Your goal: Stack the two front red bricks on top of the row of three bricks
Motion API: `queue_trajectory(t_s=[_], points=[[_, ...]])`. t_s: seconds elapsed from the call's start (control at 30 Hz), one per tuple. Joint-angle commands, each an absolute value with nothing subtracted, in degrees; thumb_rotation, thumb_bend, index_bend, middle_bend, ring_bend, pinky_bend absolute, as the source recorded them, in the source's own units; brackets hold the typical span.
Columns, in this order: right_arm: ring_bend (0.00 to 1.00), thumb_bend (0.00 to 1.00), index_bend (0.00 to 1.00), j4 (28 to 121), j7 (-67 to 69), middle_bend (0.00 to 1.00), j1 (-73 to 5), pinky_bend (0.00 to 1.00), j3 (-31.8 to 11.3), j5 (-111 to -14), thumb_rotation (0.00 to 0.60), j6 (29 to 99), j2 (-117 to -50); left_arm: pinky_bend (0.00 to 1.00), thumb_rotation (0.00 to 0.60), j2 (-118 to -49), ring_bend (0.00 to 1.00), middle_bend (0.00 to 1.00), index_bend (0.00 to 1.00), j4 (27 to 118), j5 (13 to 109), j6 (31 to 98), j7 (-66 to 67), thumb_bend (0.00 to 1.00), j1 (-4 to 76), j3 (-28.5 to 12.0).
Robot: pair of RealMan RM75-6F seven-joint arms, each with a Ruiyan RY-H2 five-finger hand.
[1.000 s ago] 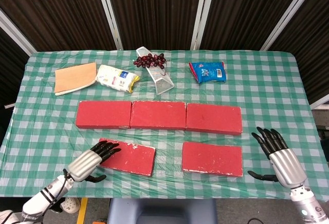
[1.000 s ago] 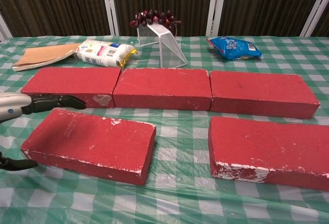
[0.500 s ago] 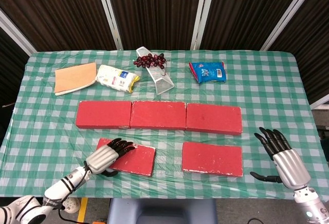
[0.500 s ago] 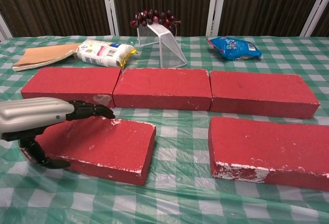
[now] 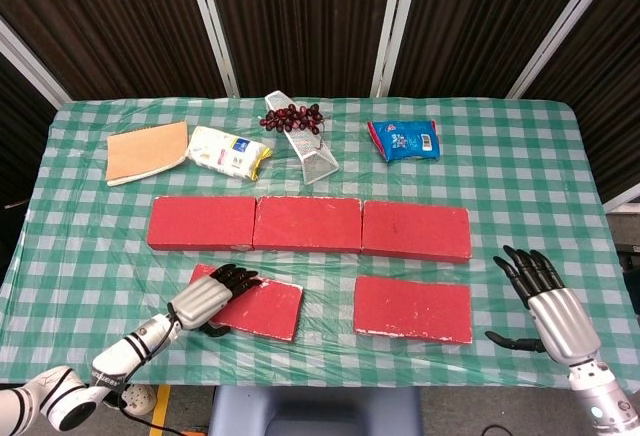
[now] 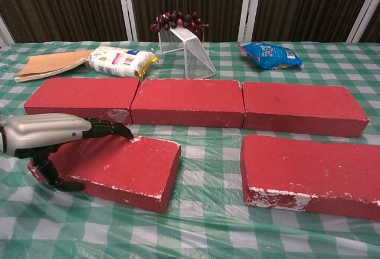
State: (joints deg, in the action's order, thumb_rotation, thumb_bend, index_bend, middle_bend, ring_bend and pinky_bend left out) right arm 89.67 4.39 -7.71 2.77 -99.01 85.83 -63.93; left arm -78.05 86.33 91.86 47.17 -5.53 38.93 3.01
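left hand (image 6: 44, 137) grips left end of front-left red brick (image 6: 122, 164), fingers over top, thumb on near face | right hand (image 5: 545, 301) empty, fingers spread, just right of front-right red brick (image 5: 413, 308) | row of three bricks (image 5: 308, 224) just beyond both hands

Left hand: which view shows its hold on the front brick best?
Chest view: the left hand is close and side-on, fingers over the front left brick, thumb at its near edge. Head view shows it small, from above, thumb partly hidden.
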Motion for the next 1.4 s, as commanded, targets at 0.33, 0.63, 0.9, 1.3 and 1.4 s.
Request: queue_trajectory(t_s=[0.33, 0.63, 0.9, 1.3, 1.4], points=[[0.0, 0.12, 0.0, 89.74, 3.99, 0.0, -7.73, 0.0, 2.6, -98.73, 0.499, 85.61, -64.1, 0.56, 0.6, -78.71, 0.38, 0.48, 0.0, 84.44, 92.89, 49.97, -7.53, 0.27, 39.27, 3.44], [0.0, 0.12, 0.0, 89.72, 4.17, 0.0, -7.64, 0.0, 2.55, -98.62, 0.501, 85.68, -63.94, 0.68, 0.6, -76.94, 0.49, 0.58, 0.0, 87.0, 92.69, 55.3, -6.54, 0.28, 38.2, 1.9], [0.0, 0.12, 0.0, 89.8, 4.83, 0.0, -7.95, 0.0, 2.57, -98.23, 0.5, 84.85, -63.7, 0.72, 0.6, -74.67, 0.53, 0.6, 0.0, 90.62, 87.06, 55.92, -2.78, 0.28, 38.51, -2.43], [0.0, 0.12, 0.0, 89.72, 5.85, 0.0, -8.59, 0.0, 1.4, -95.91, 0.5, 83.53, -63.39, 0.72, 0.6, -78.02, 0.53, 0.6, 0.0, 85.48, 70.94, 44.99, 10.0, 0.29, 48.41, -11.36], [0.0, 0.12, 0.0, 89.81, 5.53, 0.0, -8.91, 0.0, 1.04, -94.91, 0.5, 82.6, -63.59, 0.72, 0.6, -79.52, 0.53, 0.6, 0.0, 82.27, 67.54, 42.2, 11.11, 0.29, 50.77, -12.42]])
